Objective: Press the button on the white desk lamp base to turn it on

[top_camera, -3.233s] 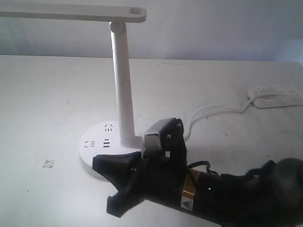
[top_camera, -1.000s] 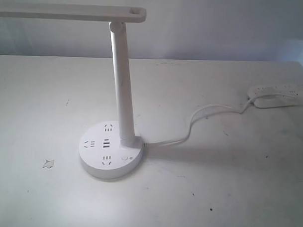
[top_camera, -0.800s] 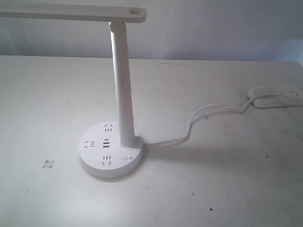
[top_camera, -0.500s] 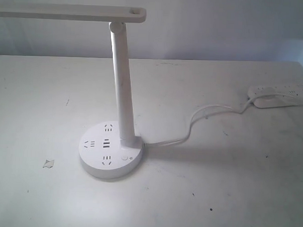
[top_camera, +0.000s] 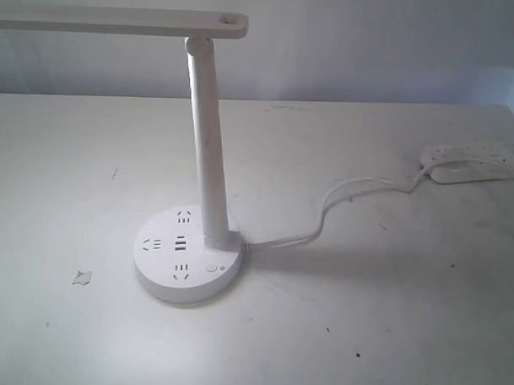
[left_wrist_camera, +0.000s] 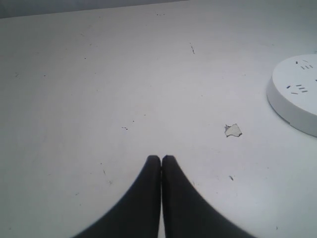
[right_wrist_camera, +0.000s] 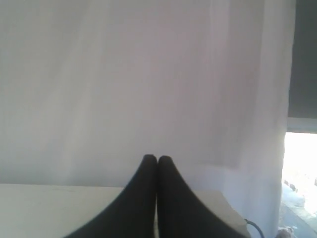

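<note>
The white desk lamp base (top_camera: 187,266) is a round disc with dark socket slots, standing at the front left of the table, its tall stem (top_camera: 208,140) rising to a flat lamp head (top_camera: 119,20). The small round button (top_camera: 211,266) sits on the disc just in front of the stem's foot. No arm shows in the exterior view. My left gripper (left_wrist_camera: 161,157) is shut and empty above bare table, with the edge of the base (left_wrist_camera: 297,94) off to one side. My right gripper (right_wrist_camera: 157,157) is shut and empty, pointing at a white wall.
A white cord (top_camera: 341,204) runs from the base to a long white power strip (top_camera: 478,162) at the table's right edge. A small flake of debris (top_camera: 82,278) lies left of the base, and that debris (left_wrist_camera: 233,130) also shows in the left wrist view.
About three seconds ago the right arm's gripper was over the base near the button; it has since withdrawn from the exterior view. The right arm is still moving; the left is still.
</note>
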`<state>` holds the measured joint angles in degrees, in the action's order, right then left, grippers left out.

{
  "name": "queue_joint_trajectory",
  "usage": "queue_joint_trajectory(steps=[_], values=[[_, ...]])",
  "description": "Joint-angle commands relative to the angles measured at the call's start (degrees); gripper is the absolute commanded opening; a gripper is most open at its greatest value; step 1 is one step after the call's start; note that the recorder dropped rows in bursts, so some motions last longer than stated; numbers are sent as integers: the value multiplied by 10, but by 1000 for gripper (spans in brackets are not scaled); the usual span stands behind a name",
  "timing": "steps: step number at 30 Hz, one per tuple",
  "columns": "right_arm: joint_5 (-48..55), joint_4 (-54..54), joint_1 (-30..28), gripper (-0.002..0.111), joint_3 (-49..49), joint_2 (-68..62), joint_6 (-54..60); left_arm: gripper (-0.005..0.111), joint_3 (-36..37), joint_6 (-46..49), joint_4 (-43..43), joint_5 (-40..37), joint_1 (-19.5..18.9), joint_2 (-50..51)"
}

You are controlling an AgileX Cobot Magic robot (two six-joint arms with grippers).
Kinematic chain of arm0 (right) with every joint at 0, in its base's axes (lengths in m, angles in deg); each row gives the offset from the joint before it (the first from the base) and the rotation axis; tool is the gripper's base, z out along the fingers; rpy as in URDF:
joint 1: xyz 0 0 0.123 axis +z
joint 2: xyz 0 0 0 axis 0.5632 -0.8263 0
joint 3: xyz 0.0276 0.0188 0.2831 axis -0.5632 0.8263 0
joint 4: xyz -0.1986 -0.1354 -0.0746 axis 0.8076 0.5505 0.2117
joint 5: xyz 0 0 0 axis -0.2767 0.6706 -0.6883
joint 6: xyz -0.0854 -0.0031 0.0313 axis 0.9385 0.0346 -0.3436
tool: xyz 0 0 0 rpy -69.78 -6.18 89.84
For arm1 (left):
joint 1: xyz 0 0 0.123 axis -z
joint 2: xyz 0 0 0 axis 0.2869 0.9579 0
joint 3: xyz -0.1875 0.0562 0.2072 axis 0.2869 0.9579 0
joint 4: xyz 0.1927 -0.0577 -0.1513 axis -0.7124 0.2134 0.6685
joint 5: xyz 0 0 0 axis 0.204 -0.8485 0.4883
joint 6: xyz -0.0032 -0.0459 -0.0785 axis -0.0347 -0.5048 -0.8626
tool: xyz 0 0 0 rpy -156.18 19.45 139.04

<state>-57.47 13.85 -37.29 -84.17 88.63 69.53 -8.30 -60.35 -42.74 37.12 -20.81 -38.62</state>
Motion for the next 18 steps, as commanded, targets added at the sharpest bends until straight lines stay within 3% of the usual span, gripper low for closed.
queue_joint_trajectory(steps=[1,7,18], values=[[-1,1,-63,0,3,3,-1,0,2,0,-1,1,3,-2],[1,1,-128,0,3,3,-1,0,2,0,-1,1,3,-2],[20,1,-130,0,3,3,-1,0,2,0,-1,1,3,-2]])
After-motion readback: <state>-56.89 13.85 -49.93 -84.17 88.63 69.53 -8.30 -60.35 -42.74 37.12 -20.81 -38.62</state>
